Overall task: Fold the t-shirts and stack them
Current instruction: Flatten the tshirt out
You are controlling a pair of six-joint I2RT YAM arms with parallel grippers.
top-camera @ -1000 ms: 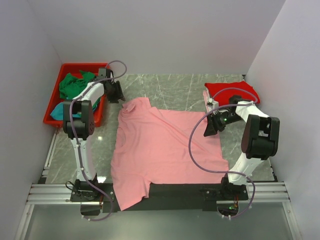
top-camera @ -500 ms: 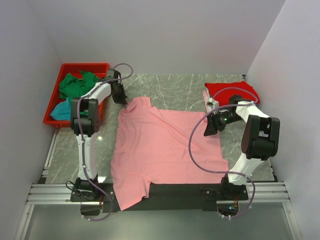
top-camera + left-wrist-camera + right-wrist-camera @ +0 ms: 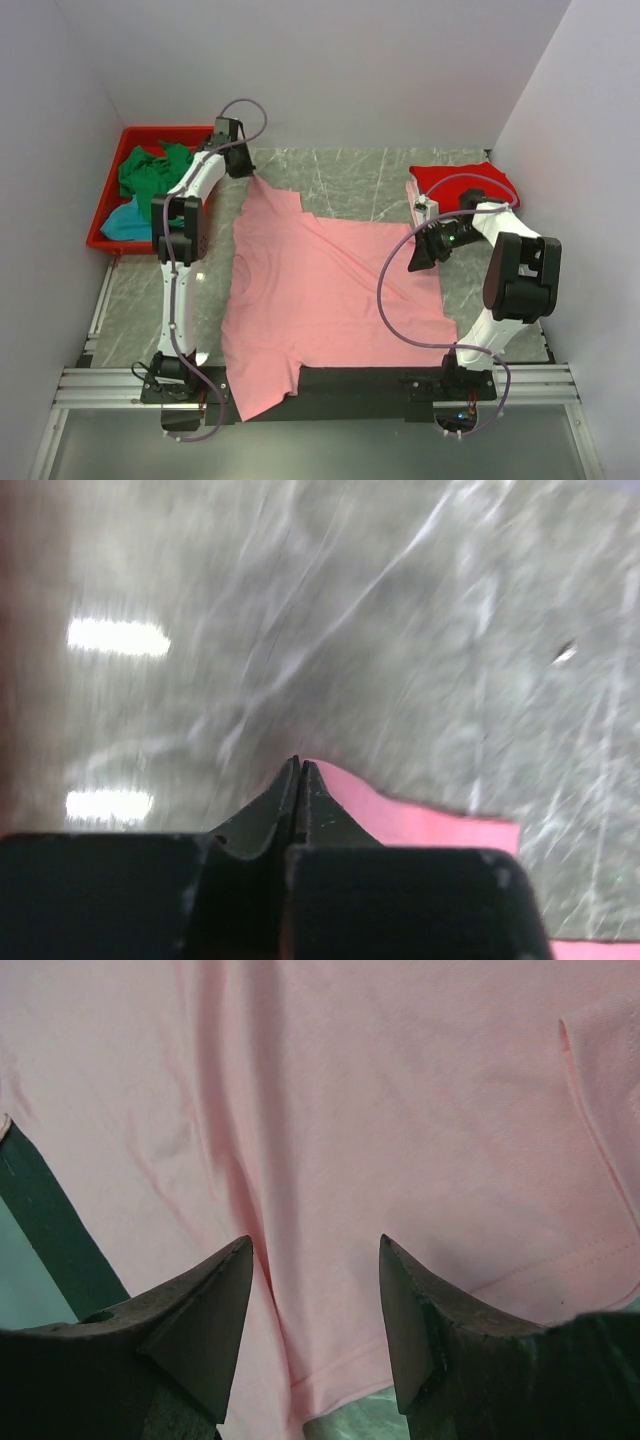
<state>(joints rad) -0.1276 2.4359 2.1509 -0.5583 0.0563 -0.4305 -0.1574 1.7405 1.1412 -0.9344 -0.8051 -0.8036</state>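
Cloth like this pink shirt (image 3: 330, 300) is light and limp, with no stiffness at all. It goes wherever it is dragged and creases at once, and I judge it will slide easily on the smooth tabletop (image 3: 350, 175). It lies spread over the middle of the tabletop, its near left corner reaching past the near edge, and a long crease runs across it from the far left. The best holds, I judge, are corners, sleeve ends and hems, because a pinch in the middle would only bunch it.

My left pincer (image 3: 247, 172) is closed tight on the shirt's far left tip, and the cloth is drawn out to a point there. In the left wrist view only a small tongue of pink shows past the closed tips. That arm is stretched long toward the far left, beside the bin (image 3: 110, 225), which holds a green shirt (image 3: 150, 170) and a teal shirt (image 3: 125, 222).

My right pincer (image 3: 312, 1250) gapes wide with nothing in it, hanging just above the pink shirt near its right hem. That arm is folded at the elbow. A red shirt (image 3: 465, 180) lies at the far right.
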